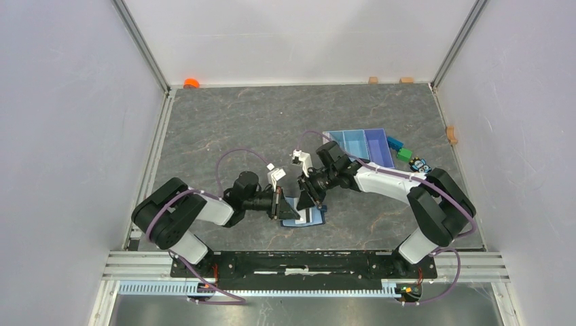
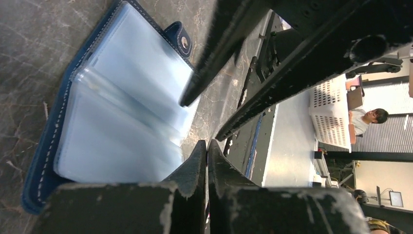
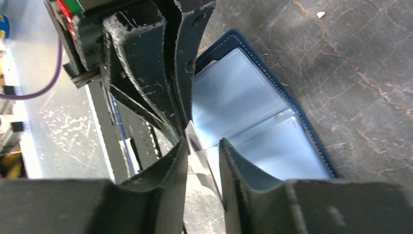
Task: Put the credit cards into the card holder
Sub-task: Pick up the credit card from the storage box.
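Left gripper (image 2: 206, 146) just beside open card holder (image 2: 112, 122)

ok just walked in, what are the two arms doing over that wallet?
Looks like a handoff above the open card holder. The left gripper has its jaws closed, apparently on one edge of a credit card, while the right gripper has its jaws open around it. The card is not in a pocket yet.

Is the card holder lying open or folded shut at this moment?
Open. The card holder lies spread on the table, both pale blue pocket sides facing up with the fold between them.
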Controlling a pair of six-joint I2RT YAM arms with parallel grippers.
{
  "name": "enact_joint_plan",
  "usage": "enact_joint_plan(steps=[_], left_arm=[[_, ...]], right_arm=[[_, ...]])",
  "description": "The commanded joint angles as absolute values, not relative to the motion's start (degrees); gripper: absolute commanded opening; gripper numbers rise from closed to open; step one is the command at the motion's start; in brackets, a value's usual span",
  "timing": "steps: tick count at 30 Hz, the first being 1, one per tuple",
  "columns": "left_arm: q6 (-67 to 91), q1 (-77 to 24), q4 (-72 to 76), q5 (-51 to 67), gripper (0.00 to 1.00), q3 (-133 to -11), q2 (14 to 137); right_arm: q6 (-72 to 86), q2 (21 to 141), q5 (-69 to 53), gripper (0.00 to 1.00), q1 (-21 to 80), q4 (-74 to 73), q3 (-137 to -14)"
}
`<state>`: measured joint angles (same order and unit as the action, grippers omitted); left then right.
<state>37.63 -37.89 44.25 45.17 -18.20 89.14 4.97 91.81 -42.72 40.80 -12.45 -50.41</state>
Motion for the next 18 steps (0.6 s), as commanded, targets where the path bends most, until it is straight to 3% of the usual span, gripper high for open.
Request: enact_joint_plan(steps=[1,5,9,15,18], left_arm=[[41.75,-38.32,53.63,44.7,0.02,-15.92,91.76],[45.08,-38.41,60.73,44.21,0.02,-14.23,93.64],[45.62,-38.42,62.86,43.21,0.02,-13.21,93.91],[45.37,-38.45,63.28,43.15,0.02,-13.01,94.04],[45.27,-38.41,63.28,43.33,0.02,-12.99,94.35]], right_arm=[[6.62,88.86,-43.21,0.42,39.99,-7.1,-48.34],[10.46,86.82,-42.2,0.59,39.86,-2.29,-43.16],[16.18,83.56,-42.31,0.64,39.38,5.68,-36.85],[21.9,81.84,-42.71,0.61,39.38,13.77,-31.47],[25.52,81.91,-42.85,0.52,39.38,18.74,-29.97]])
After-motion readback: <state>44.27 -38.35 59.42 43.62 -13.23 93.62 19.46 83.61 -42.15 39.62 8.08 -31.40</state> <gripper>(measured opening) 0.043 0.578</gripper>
